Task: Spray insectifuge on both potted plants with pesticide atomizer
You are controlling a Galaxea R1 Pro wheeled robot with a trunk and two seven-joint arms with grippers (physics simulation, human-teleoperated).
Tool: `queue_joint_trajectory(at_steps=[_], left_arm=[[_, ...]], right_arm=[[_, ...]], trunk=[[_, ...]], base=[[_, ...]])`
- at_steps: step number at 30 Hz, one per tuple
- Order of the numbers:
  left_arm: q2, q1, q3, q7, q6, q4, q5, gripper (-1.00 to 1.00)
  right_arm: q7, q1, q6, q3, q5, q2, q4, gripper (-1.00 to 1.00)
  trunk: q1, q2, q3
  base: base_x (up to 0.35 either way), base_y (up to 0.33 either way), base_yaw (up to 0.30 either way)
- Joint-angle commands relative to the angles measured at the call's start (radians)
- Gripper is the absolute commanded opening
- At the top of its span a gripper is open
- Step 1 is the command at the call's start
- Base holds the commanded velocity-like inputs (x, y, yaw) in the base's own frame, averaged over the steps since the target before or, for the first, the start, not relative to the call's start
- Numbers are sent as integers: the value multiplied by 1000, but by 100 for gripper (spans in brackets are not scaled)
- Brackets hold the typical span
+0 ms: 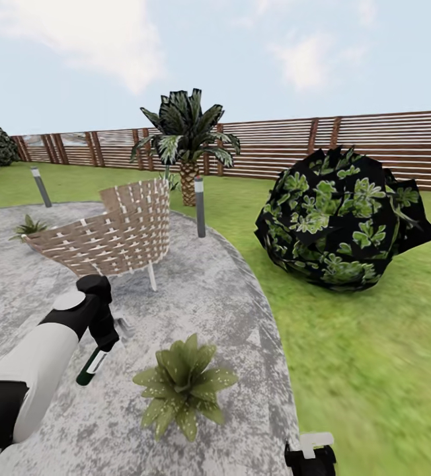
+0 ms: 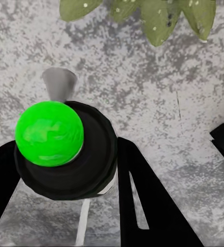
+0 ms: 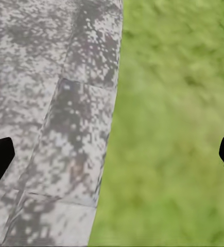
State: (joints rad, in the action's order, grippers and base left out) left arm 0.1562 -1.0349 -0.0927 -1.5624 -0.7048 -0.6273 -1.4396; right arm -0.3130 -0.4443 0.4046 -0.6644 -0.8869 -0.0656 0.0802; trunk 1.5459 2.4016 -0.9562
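**Atomizer aimed beside the near plant**

I am clamping my left gripper [image 1: 98,334] on the pesticide atomizer [image 1: 91,367], just left of the near potted plant [image 1: 184,385]. Misaimed, spray could hit the patio [image 1: 229,297]. My right gripper [image 1: 310,456] is hanging spread, empty.

The grey stone patio [image 1: 229,297] meets the lawn [image 1: 374,370] along a curved edge; a speckled plant [image 1: 184,383] sits on the stone near that edge. A woven chair [image 1: 113,231] stands further back on the patio; a second plant [image 1: 28,227] sits just beside it.
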Motion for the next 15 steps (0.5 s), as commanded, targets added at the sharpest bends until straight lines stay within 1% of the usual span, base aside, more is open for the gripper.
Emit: queue_joint_trajectory(at_steps=[1, 4, 8, 9, 10, 12, 13, 15], left_arm=[[-1, 0, -11, -8, -11, -1, -4, -100], [-12, 0, -22, -8, -11, -2, -4, -100], [-25, 6, -31, -8, -9, -1, -6, -100], [-31, 10, -54, -8, -8, 0, -6, -100], [-35, 13, -89, -8, -9, -1, -6, -100], [-45, 16, -140, -8, -11, -1, -1, -100], [-53, 17, -155, -8, -11, -1, 1, -100], [-62, 18, -166, -8, -11, -1, 1, -100]], right_arm=[[-4, -1, 2, -7, -11, 0, 0, 100], [-5, -1, 2, -7, -10, 0, 0, 100], [-5, -1, 2, -7, -10, 0, 0, 100], [-5, -1, 2, -7, -10, 0, 0, 100], [-5, -1, 2, -7, -10, 0, 0, 100], [-5, -1, 2, -7, -10, 0, 0, 100], [-5, -1, 2, -7, -10, 0, 0, 100], [-5, -1, 2, -7, -10, 0, 0, 100]], trunk=[[0, 0, -1], [0, 0, -1], [0, 0, -1], [0, 0, -1], [0, 0, -1], [0, 0, -1], [0, 0, -1], [0, 0, -1]], base=[[338, 0, 174], [331, -42, 242], [277, -152, 271], [245, -186, 247], [240, -181, 137], [237, -177, 66], [235, -174, 23], [230, -166, 10]])
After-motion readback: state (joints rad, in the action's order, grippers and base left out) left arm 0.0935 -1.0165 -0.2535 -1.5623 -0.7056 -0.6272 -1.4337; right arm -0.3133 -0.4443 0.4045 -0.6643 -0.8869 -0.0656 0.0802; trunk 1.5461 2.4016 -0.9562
